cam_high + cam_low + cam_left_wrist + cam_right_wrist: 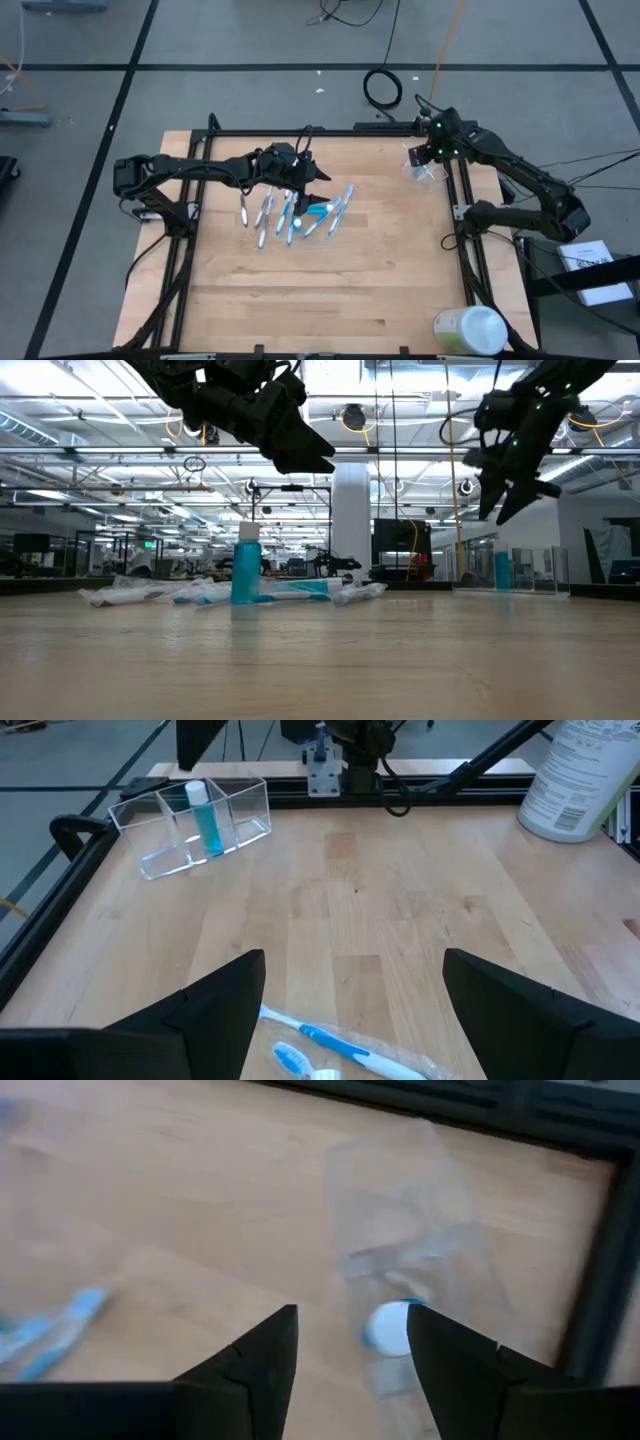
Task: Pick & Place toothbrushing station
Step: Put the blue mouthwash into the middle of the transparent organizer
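A heap of blue and white toothbrushes (290, 215) lies flat on the wooden table, with a teal tube (245, 565) standing upright among them. My left gripper (316, 190) hovers open above the heap; two toothbrushes show below its fingers. At the far right stands a clear plastic holder (190, 825) with a teal, white-capped tube (206, 815) upright inside. My right gripper (350, 1370) hangs open above this holder (420, 1250), well clear of it in the low view (510, 475); the tube's white top (390, 1328) shows below its fingers.
A large pale green-and-white round container (470, 330) lies at the near right corner. A black metal frame (465, 240) runs along the table's edges. Bare wood (330, 290) spreads between the heap and the near edge.
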{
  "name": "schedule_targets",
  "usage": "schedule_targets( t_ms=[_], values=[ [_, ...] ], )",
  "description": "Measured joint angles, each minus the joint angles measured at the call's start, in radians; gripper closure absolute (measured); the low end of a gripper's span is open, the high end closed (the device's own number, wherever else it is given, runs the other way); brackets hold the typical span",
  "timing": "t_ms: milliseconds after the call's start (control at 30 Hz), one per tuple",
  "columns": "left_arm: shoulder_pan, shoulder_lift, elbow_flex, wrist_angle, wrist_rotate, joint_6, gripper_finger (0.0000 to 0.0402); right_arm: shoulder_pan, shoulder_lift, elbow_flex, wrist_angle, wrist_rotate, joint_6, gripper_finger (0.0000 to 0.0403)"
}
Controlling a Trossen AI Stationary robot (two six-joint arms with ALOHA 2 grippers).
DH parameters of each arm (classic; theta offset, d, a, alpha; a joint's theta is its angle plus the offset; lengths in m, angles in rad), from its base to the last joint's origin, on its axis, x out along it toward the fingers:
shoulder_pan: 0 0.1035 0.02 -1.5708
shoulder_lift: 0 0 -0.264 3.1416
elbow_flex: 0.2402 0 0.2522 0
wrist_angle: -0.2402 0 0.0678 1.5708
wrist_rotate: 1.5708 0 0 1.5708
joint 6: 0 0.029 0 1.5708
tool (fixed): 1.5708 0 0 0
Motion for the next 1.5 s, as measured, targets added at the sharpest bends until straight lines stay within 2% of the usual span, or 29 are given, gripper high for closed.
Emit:
schedule_targets(
  t_ms=[233,400,633,800,900,1033,1133,1267,1500],
  values=[
    [0.000,0.000,0.000,-0.004,0.000,-0.004,0.0091,0.053,-0.159,0.000,0.015,-0.188,-0.049,0.0224],
    [0.000,0.000,0.000,-0.011,0.000,-0.004,0.0091,0.205,-0.275,-0.025,0.113,-0.214,-0.065,0.0231],
    [-0.006,0.000,0.000,-0.078,0.000,-0.028,0.0091,0.499,-0.392,-0.200,0.628,-0.244,-0.082,0.0232],
    [-0.025,0.000,0.001,-0.158,0.000,-0.032,0.0092,0.710,-0.379,-0.349,1.004,-0.291,-0.246,0.0232],
    [-0.044,0.000,0.001,-0.251,-0.010,-0.009,0.0092,0.800,-0.354,-0.416,1.153,-0.288,-0.337,0.0232],
    [-0.073,0.000,0.001,-0.368,-0.054,0.020,0.0091,0.850,-0.338,-0.458,1.224,-0.233,-0.375,0.0232],
    [-0.092,0.000,0.001,-0.355,-0.136,-0.036,0.0092,0.858,-0.333,-0.460,1.222,-0.163,-0.386,0.0232],
    [-0.111,0.022,0.005,-0.342,-0.248,0.001,0.0092,0.858,-0.333,-0.460,1.227,-0.156,-0.386,0.0232],
    [-0.075,0.134,0.050,-0.371,-0.214,-0.011,0.0092,0.857,-0.330,-0.460,1.246,-0.157,-0.386,0.0232]
  ],
)
